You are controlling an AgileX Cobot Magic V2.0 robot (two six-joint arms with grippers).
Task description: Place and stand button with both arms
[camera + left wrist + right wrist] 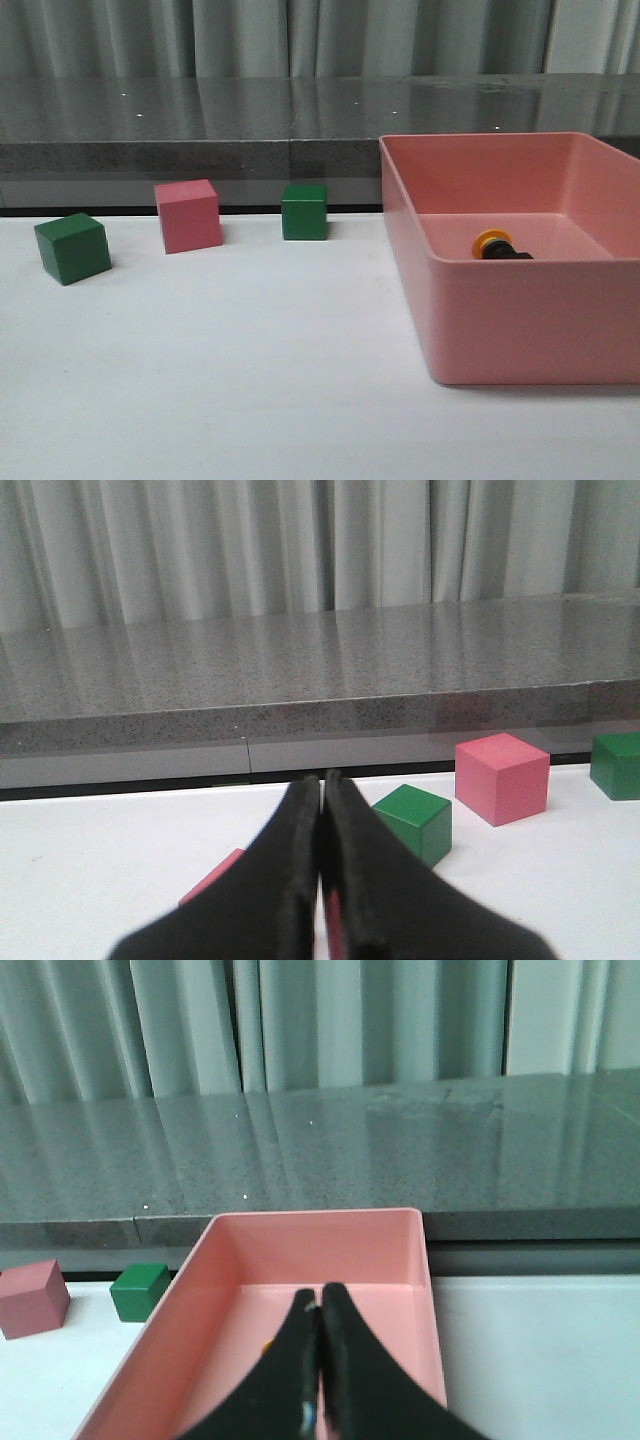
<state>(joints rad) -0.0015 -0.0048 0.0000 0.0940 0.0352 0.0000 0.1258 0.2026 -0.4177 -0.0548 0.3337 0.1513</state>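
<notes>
Button (497, 245) lying on its side inside pink bin (520, 320), on the white worktop (250, 380).

Long axis roughly level, yellow cap toward the robot's left, black body toward its right, near the bin's front wall. Left claw (322, 790) clenched with nothing between the fingers, above the worktop near a green cube (415, 822) and pink cube (502, 777). Right claw (321, 1300) likewise clenched and unloaded, over the bin's interior. Second green cube (304, 212) just left of the bin.
</notes>
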